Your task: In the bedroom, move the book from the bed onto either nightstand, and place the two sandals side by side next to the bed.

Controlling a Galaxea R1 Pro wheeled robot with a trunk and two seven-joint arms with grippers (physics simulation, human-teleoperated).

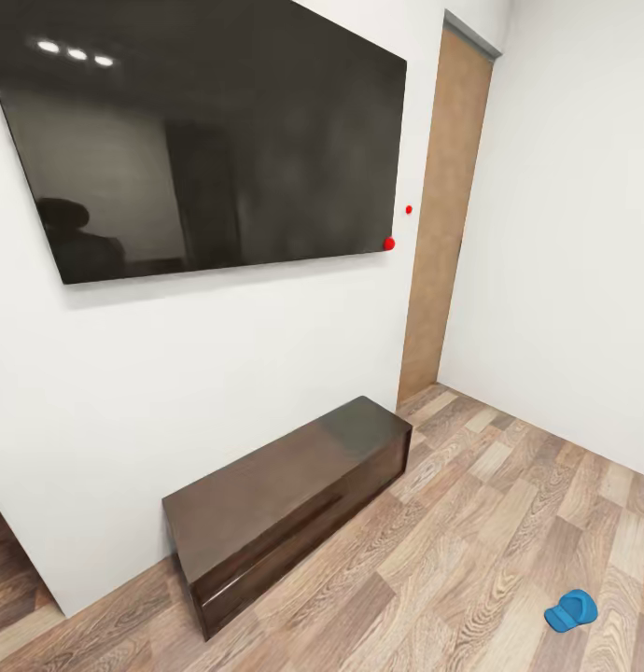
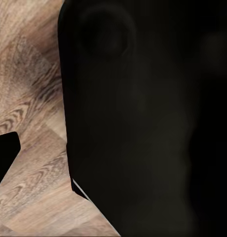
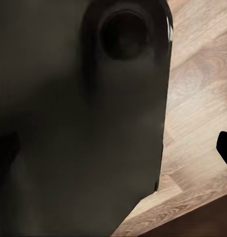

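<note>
While the robot is in transit across the bedroom, both wrist views are largely taken up by a dark body close to each camera, with wood-plank floor (image 2: 29, 98) beside it; whether either gripper is spread or pressed together cannot be told. Nearest in the head view, one blue sandal (image 1: 571, 610) is seen lying alone on the floor close to the lower right corner, well apart from the long low dark cabinet (image 1: 289, 499). That cabinet is set against the white wall, with a large black wall screen (image 1: 210, 140) mounted above it and a wooden door (image 1: 445, 224) standing beyond at the far corner. No step of the task is judged complete. Risk is judged as follows: the sandal may be struck or pushed aside by the base if it is approached too directly, and the cabinet may be mistaken for a nightstand.
</note>
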